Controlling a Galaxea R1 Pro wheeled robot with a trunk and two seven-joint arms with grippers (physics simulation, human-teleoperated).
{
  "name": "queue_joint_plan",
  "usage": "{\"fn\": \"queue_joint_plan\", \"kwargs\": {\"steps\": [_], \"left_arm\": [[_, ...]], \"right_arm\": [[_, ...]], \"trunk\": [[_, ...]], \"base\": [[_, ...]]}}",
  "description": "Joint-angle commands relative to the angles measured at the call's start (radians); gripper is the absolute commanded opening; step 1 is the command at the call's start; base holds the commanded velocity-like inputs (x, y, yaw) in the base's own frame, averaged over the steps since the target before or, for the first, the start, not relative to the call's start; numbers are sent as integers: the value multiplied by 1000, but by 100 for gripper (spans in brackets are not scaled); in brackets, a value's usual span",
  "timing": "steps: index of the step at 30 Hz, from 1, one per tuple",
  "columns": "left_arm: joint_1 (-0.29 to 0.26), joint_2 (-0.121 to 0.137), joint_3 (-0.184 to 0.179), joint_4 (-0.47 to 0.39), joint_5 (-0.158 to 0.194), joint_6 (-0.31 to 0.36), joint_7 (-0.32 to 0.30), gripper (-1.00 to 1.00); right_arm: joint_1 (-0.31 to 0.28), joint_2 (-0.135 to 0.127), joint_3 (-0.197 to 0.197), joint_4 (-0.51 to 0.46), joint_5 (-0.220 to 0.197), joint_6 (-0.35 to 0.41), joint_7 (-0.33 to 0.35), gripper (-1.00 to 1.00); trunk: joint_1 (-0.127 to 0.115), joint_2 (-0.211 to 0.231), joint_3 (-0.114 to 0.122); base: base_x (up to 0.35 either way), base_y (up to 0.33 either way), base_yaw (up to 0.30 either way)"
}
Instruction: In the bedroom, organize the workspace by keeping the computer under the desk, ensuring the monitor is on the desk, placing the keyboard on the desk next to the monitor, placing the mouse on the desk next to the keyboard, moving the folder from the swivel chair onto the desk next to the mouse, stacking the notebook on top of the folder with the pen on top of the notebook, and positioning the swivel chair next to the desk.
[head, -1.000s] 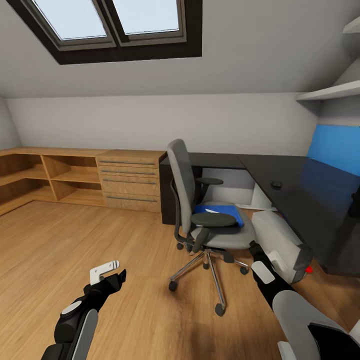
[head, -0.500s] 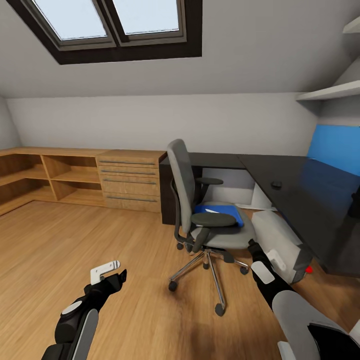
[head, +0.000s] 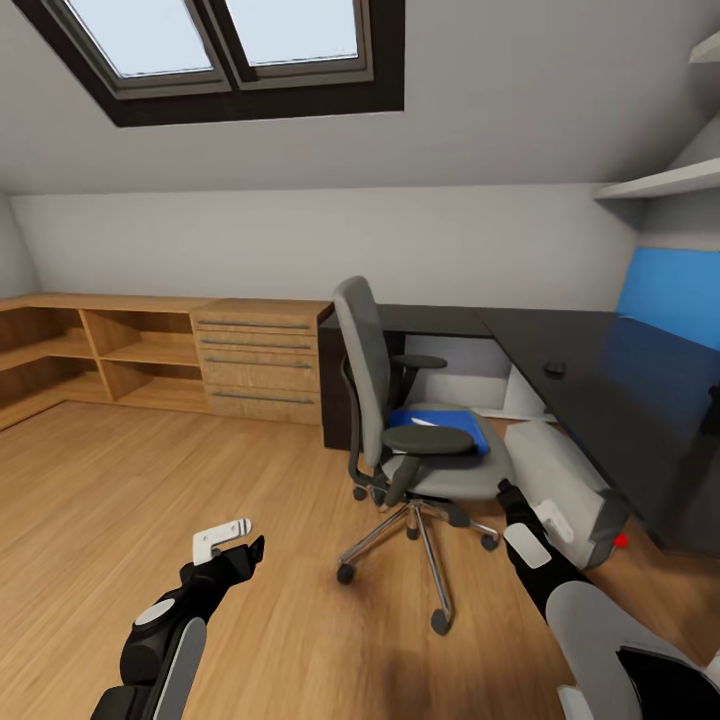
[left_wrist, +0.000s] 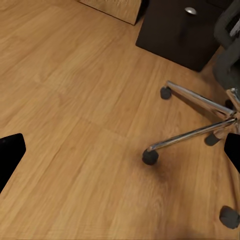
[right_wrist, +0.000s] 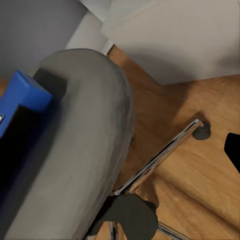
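Note:
The grey swivel chair (head: 405, 440) stands mid-room, left of the black desk (head: 610, 385). A bright-blue folder (head: 445, 420) lies on its seat, partly behind an armrest, with a small pale streak on it that I cannot identify. The mouse (head: 553, 369) sits on the desk. The white computer (head: 560, 480) lies on the floor at the desk's edge. My right gripper (head: 505, 492) is open beside the seat's front corner (right_wrist: 85, 150), near the folder (right_wrist: 25, 95). My left gripper (head: 240, 540) hangs open over the floor, short of the chair's chrome base (left_wrist: 200, 132). Monitor, keyboard and notebook are out of view.
Low light-wood shelving and drawers (head: 160, 350) run along the back wall at left. A black drawer unit (head: 335, 390) stands behind the chair, its knob (left_wrist: 190, 10) in the left wrist view. A blue panel (head: 670, 295) backs the desk. Wood floor (head: 130, 480) spreads to the left.
My left gripper has shifted slightly right and forward. The right gripper, the chair and the folder have stayed put.

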Motion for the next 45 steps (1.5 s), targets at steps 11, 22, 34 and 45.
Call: {"fn": "queue_joint_plan", "kwargs": {"steps": [11, 22, 34, 45], "left_arm": [[-1, 0, 2, 0, 9, 5, 9, 100], [-1, -1, 0, 0, 9, 4, 10, 100], [-1, -2, 0, 2, 9, 5, 10, 100], [-1, -1, 0, 2, 9, 4, 10, 100]], "right_arm": [[0, -2, 3, 3, -9, -4, 0, 100], [0, -16, 1, 4, -13, 0, -2, 100], [0, -63, 1, 5, -80, 3, -4, 100], [0, -81, -6, 10, -84, 5, -5, 100]], "trunk": [[0, 0, -1], [0, 0, -1], [0, 0, -1], [0, 0, -1]], "base": [[204, 0, 0], [143, 0, 0], [19, 0, 0], [90, 0, 0]]}}
